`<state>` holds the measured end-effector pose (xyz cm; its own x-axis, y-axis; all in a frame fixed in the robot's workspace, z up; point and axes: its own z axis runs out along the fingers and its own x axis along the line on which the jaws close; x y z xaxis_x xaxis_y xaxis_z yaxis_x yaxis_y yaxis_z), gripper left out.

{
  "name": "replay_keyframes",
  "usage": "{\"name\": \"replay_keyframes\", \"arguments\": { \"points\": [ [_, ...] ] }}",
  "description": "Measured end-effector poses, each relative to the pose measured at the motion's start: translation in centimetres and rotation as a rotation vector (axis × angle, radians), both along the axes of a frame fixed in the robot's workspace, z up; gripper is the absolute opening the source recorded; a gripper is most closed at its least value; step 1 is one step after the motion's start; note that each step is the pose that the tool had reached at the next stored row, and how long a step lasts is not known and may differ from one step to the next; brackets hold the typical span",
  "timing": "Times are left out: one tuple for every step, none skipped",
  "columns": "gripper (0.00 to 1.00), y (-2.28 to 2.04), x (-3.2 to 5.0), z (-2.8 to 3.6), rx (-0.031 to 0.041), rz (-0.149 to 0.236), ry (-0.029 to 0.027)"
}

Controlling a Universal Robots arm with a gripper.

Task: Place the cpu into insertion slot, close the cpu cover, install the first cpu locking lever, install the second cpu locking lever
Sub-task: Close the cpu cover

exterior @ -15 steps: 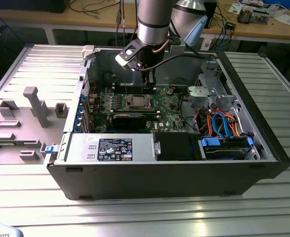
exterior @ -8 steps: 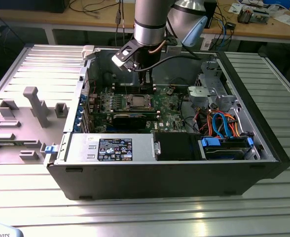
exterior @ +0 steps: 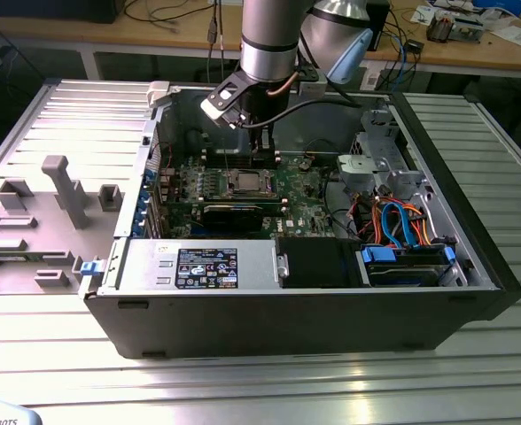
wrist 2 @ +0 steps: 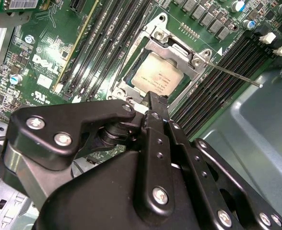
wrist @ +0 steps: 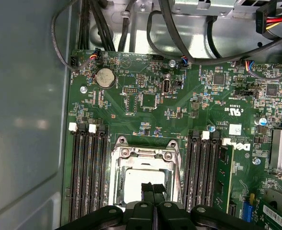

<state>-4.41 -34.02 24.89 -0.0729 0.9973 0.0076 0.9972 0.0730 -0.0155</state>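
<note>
The cpu point(wrist 2: 158, 76) lies flat in the insertion slot point(exterior: 246, 183) on the green motherboard, its silver top showing through the window of the cpu cover point(wrist 2: 175, 46). The cover lies down flat over the chip. A thin metal locking lever point(wrist 2: 229, 74) sticks out free from one corner of the socket, over the memory slots. My gripper point(wrist 2: 155, 98) hangs just above one edge of the socket, shut with nothing between its fingers. In the first wrist view its fingertips point(wrist: 147, 188) overlap the cpu point(wrist: 131, 181) inside the cover point(wrist: 143, 154).
Long black memory slots point(wrist: 86, 172) flank the socket on both sides. A black expansion card point(exterior: 234, 211) lies in front of it. The case walls point(exterior: 296, 301), bundled cables point(exterior: 393, 221) and drive bay point(exterior: 376, 159) hem the board in. A grey fixture plate point(exterior: 48, 212) lies at the exterior view's left.
</note>
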Motion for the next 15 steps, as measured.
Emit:
{"name": "replay_keyframes", "arguments": {
  "points": [
    [0.11,0.00,0.00,0.00,0.0000,0.000,-0.0001],
    [0.11,0.00,0.00,0.00,0.0000,0.000,-0.0001],
    [0.11,0.00,0.00,0.00,0.0000,0.000,-0.0001],
    [0.11,0.00,0.00,0.00,0.0000,0.000,0.0000],
    [0.11,-0.02,-0.01,-0.02,-0.0001,0.002,0.0000],
    [0.11,-0.02,-0.04,-0.05,0.0000,0.006,-0.0001],
    [0.11,-0.02,-0.17,-0.14,0.0001,0.017,-0.0001],
    [0.11,-0.02,-0.29,-0.23,0.0002,0.023,-0.0002],
    [0.11,-0.02,-0.45,-0.31,0.0000,0.028,-0.0001],
    [0.11,-0.02,-0.81,-0.43,0.0000,0.030,-0.0001],
    [0.11,-0.03,-1.10,-0.48,0.0000,0.030,-0.0002],
    [0.11,-0.02,-1.42,-0.53,0.0002,0.031,-0.0011],
    [0.11,-0.02,-1.59,-0.57,0.0000,0.031,-0.0019],
    [0.11,-0.02,-1.81,-0.62,0.0000,0.031,-0.0026],
    [0.11,-0.02,-1.91,-0.68,0.0001,0.031,-0.0026]
  ]
}}
